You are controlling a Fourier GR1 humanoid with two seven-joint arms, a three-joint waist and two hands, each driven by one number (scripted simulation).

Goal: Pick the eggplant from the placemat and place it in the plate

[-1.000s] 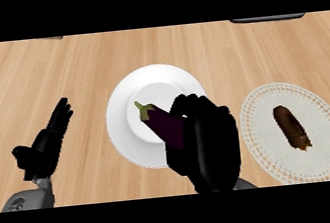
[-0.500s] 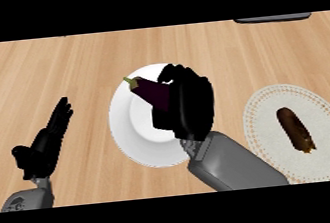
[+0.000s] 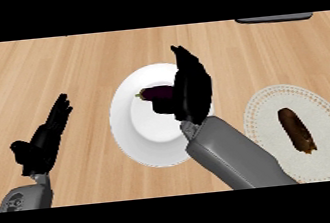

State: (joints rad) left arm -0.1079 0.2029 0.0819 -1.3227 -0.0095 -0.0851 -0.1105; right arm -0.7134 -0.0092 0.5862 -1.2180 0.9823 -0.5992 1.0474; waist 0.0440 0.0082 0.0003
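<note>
Mostly bare wooden counter [image 3: 59, 63] shows across the top and left of the head view, with wide open room above the white plate [image 3: 137, 136] and to its left. A dark flat object [image 3: 274, 18] is cut off at the upper right edge; what it is cannot be told.

Eggplant [image 3: 155, 93] lies over the plate's upper middle, stem end pointing left, its right part hidden behind the right hand [image 3: 189, 88]. That hand's fingers [image 3: 184, 61] run up toward the top edge of the plate; whether they are curled round the eggplant or just beside it cannot be made out, since the hand shows as one dark shape. The grey right forearm [image 3: 235, 152] comes in from the lower edge and covers the plate's lower right rim.

Right of the plate, near but apart, sits the pale round placemat [image 3: 267, 108], its right side running to the view's edge. A brown elongated item [image 3: 297, 129] lies on it, lengthwise, kind unclear.

Left hand [image 3: 44, 137] rests at lower left, well clear of the plate, fingers straight and apart, pointing up. Its forearm is cut by the lower edge.
</note>
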